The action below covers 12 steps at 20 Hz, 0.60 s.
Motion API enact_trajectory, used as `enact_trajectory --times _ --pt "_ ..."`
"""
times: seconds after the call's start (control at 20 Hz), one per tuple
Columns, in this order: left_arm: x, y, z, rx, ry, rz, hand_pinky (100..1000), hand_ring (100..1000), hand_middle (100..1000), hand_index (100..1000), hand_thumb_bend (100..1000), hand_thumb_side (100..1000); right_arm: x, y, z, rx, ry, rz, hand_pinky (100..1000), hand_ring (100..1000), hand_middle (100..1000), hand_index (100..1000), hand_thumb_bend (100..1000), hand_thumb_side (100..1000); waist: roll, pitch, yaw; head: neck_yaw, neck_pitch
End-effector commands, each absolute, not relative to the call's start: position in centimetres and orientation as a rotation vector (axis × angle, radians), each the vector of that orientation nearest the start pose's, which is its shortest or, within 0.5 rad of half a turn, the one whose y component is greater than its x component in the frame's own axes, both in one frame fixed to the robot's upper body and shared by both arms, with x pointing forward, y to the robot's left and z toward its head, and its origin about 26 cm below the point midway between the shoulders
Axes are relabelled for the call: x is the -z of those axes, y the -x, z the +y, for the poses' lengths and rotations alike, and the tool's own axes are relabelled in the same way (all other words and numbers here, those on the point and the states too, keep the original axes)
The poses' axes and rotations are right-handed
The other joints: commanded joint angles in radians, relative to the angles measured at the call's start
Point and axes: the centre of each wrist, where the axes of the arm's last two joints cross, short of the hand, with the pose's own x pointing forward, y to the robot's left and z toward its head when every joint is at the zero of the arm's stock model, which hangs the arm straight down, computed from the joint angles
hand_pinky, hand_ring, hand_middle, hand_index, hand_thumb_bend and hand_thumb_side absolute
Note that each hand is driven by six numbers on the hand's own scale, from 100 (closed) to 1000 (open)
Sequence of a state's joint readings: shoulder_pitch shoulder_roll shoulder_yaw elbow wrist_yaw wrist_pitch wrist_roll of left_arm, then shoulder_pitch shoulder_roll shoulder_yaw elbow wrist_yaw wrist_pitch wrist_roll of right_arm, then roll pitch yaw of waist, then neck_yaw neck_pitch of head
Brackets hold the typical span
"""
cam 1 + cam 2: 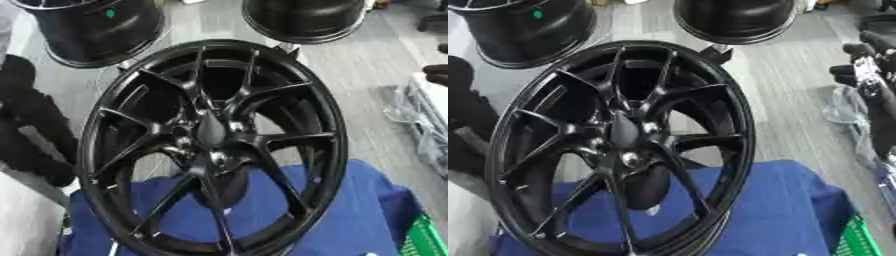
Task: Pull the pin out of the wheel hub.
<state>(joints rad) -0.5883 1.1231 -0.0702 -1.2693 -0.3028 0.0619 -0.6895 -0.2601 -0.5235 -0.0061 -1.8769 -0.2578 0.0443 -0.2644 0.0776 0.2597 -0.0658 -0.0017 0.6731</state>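
wheel hub (210,132) upright, blue cloth (350,210) beneath

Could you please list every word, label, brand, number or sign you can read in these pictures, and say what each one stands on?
None can be read.
Small green sticker on the black wheel barrel at the far left: no writing can be made out on it.
Large black spoked alloy wheel: no brand or marking visible on its spokes or hub.
Blue cloth and green crate corner: no text shows.
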Motion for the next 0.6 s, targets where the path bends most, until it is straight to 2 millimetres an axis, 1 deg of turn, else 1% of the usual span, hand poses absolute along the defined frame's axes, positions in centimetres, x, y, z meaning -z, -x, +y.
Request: enact_trajectory --times 0.05,0.1,0.15,0.25,0.35,0.4,0.5,0.55,0.6 --pt "-30.6 -34.8 48.5 1.203 -0.813 -1.04 905 917 846 902 740 606 -19.6 -30.9 -31.1 -0.098 0.266 -2.122 763 691 786 900 100 627 -0.003 -0.015 0.0 0.0 -0.012" --pt "-30.5 -34.9 48.5 1.211 -0.802 -1.046 908 937 858 919 782 658 -19.6 -30.9 -31.1 -0.098 0.265 -2.123 763 691 786 900 100 627 -0.003 -0.015 0.001 0.002 -0.009" --pt "-30.4 -34.8 48.6 1.215 -0.795 -1.053 905 936 856 924 793 689 -19.6 -30.9 -31.1 -0.099 0.264 -2.123 763 691 786 900 100 628 -0.004 -0.014 0.001 0.004 -0.007" --pt "-30.4 -34.8 48.6 1.213 -0.785 -1.074 899 931 851 921 775 716 -19.6 -30.9 -31.1 -0.099 0.265 -2.123 763 691 786 900 100 627 -0.004 -0.014 0.001 0.004 -0.005" --pt "-30.8 -34.7 48.4 1.19 -0.788 -1.131 879 915 838 898 636 773 -19.6 -30.9 -31.1 -0.097 0.265 -2.124 763 691 786 900 100 626 -0.006 -0.014 0.003 0.004 -0.003" --pt "-31.1 -34.7 48.2 1.155 -0.798 -1.196 852 885 798 861 483 750 -19.6 -30.9 -31.1 -0.095 0.265 -2.124 763 691 786 900 100 626 -0.007 -0.013 0.005 0.003 -0.003" --pt "-31.7 -34.4 47.2 0.999 -0.85 -1.414 796 820 751 806 281 686 -19.6 -30.9 -31.1 -0.09 0.267 -2.125 763 691 786 900 100 626 -0.01 -0.013 0.008 0.001 -0.004" --pt "-31.7 -34.4 46.5 0.896 -0.862 -1.534 774 802 741 794 236 674 -19.6 -30.9 -31.2 -0.087 0.267 -2.125 763 691 786 900 100 626 -0.011 -0.012 0.01 -0.001 -0.004" --pt "-31.4 -34.3 45.6 0.783 -0.855 -1.646 733 772 726 778 199 697 -19.5 -30.9 -31.2 -0.084 0.268 -2.124 763 691 786 900 100 627 -0.013 -0.012 0.011 -0.002 -0.004"
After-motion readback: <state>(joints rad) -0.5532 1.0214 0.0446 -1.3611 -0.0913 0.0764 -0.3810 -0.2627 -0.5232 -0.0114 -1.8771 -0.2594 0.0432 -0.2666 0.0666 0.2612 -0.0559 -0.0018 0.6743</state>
